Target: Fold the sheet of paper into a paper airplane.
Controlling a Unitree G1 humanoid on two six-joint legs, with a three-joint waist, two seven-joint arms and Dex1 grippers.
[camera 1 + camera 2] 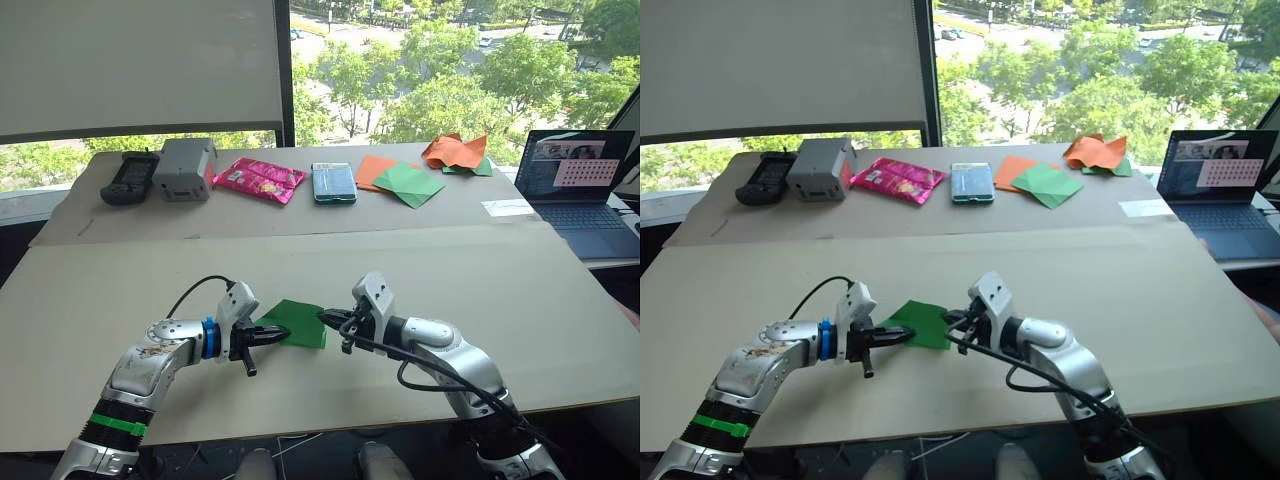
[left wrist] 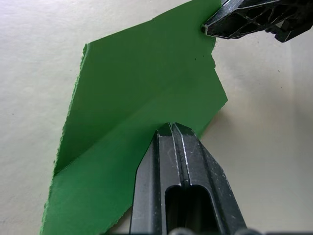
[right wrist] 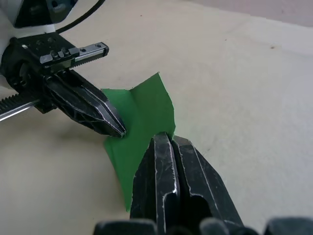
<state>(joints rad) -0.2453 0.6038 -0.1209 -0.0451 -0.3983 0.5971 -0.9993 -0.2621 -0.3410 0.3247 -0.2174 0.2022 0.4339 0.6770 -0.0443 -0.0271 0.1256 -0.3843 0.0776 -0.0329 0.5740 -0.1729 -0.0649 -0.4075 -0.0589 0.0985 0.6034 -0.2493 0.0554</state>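
Note:
The sheet of paper [image 1: 298, 322] is bright green, creased and partly folded, held up between my grippers just above the near part of the cardboard-covered table. My left gripper [image 1: 276, 335] is shut on its left edge. My right gripper [image 1: 327, 319] is shut on its right edge. In the left wrist view a diagonal crease runs across the sheet of paper [image 2: 142, 98], my left gripper [image 2: 172, 131] pinches its near edge, and the right gripper's fingertips [image 2: 220, 24] hold the far corner. The right wrist view has my right gripper [image 3: 165, 139] clamped on the sheet of paper [image 3: 142, 122] opposite the left fingertips [image 3: 110, 125].
Along the back of the table [image 1: 120, 290] lie a black device [image 1: 128, 177], a grey box [image 1: 184, 167], a pink packet [image 1: 258, 180], a blue pack [image 1: 333, 182], flat green-and-orange sheets [image 1: 400, 180] and crumpled orange paper [image 1: 455, 152]. A laptop [image 1: 585, 190] stands at the right.

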